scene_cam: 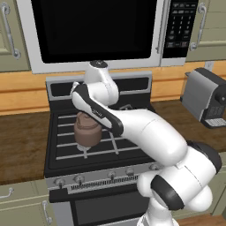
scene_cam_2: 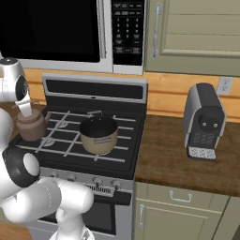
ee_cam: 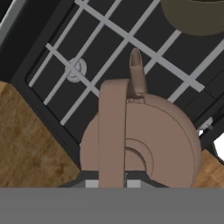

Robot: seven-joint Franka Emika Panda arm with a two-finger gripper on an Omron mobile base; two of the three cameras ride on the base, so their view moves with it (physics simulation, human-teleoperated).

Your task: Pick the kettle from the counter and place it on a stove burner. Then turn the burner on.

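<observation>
My gripper (ee_cam: 113, 183) is shut on the arched handle of the copper-brown kettle (ee_cam: 144, 140), which hangs below my hand over the left side of the black stovetop (scene_cam: 66, 145). In the hand view its spout points toward the middle of the stove. A grey stove burner (ee_cam: 75, 70) shows under the grate bars just beyond the kettle, uncovered. In the right base view the kettle (scene_cam_2: 32, 126) sits low over the left grates under the gripper (scene_cam_2: 26, 111); I cannot tell whether it touches them. In the left base view the kettle (scene_cam: 87, 131) is partly behind my forearm. The wood counter (scene_cam: 22, 141) lies left of the stove.
A tan pot (scene_cam_2: 98, 135) with a dark inside stands on the stove's right side, right of the kettle. A row of knobs (scene_cam_2: 96, 182) runs along the stove front. A grey coffee machine (scene_cam_2: 204, 122) stands on the right counter. The microwave (scene_cam: 97, 31) hangs overhead.
</observation>
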